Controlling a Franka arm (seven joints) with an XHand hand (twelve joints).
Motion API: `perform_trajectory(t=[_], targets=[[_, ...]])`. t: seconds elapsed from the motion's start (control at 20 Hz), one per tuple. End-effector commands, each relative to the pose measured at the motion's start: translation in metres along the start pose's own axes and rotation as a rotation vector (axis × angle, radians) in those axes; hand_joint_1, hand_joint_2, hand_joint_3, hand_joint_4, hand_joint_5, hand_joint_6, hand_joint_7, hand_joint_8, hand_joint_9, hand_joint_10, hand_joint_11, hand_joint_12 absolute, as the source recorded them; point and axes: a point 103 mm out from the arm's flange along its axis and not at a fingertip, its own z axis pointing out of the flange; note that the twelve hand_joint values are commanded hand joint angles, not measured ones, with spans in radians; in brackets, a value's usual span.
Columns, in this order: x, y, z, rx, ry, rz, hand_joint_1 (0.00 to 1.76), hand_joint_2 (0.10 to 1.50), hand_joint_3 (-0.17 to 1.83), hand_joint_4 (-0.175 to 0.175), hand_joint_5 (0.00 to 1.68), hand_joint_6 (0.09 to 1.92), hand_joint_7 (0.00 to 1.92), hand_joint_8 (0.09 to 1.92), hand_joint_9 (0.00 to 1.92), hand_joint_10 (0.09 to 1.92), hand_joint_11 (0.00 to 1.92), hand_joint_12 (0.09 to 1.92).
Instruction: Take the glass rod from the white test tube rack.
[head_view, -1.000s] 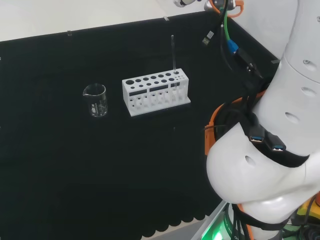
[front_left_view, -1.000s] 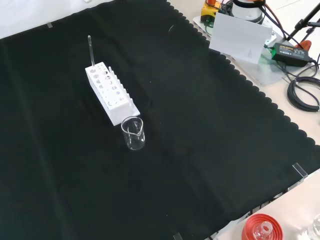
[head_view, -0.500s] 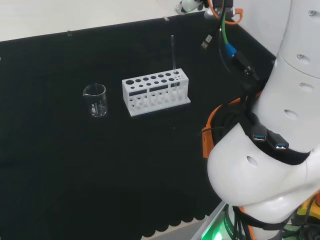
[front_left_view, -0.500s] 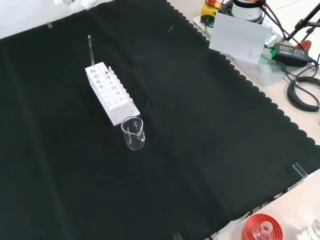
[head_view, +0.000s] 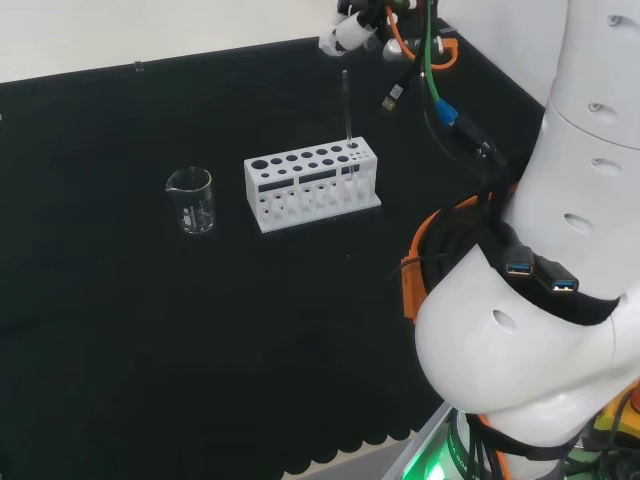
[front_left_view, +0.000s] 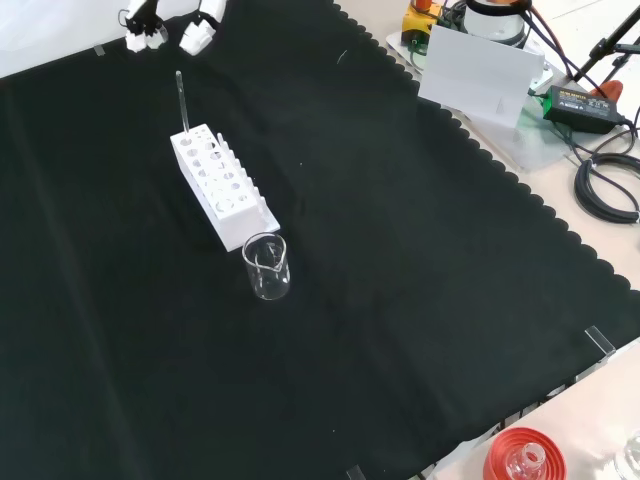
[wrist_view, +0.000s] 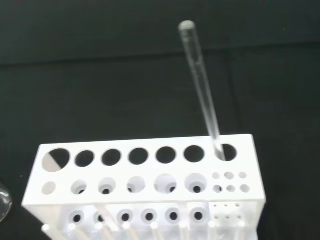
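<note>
Going left to right in the head view: a small glass beaker (head_view: 191, 200) sits on its own on the black cloth (head_view: 120, 330), then comes the white test tube rack (head_view: 311, 186). The glass rod (head_view: 346, 105) stands nearly upright in the last big hole at the rack's right end, most of its length sticking up clear of the rack. The hand (head_view: 352, 27) hangs almost straight above the rod's tip, not touching it. A couple of fingertips point down with a gap between them, but I can't tell if the hand is properly spread or curled.

My guess on handling: thin, light, stiff, slick and breakable. I'd pinch the bare upper part and lift straight up, since any sideways pull could tip the light rack.
</note>
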Motion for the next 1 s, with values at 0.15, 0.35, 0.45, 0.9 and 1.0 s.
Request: perform_trajectory(t=[0.15, 0.35, 0.45, 0.9, 1.0], targets=[[0.014, 0.0, 0.009, 0.02, -0.03, -0.046, 0.62, 0.89, 0.48, -0.145, 0.41, 0.8, 0.81, 0.85, 0.97, 0.75, 0.84, 1.24], [0.01, 0.003, 0.013, 0.031, -0.038, -0.06, 0.61, 0.89, 0.48, -0.152, 0.42, 0.82, 0.83, 0.85, 0.98, 0.75, 0.85, 1.24], [0.011, 0.003, 0.013, 0.028, -0.043, -0.059, 0.6, 0.89, 0.48, -0.152, 0.42, 0.82, 0.83, 0.85, 0.98, 0.75, 0.84, 1.24], [-0.003, 0.011, 0.027, 0.057, -0.015, -0.072, 0.59, 0.9, 0.48, -0.154, 0.44, 0.85, 0.85, 0.84, 0.97, 0.75, 0.83, 1.25], [-0.005, 0.012, 0.029, 0.057, -0.021, -0.068, 0.59, 0.89, 0.48, -0.154, 0.44, 0.85, 0.85, 0.84, 0.97, 0.75, 0.83, 1.25]])
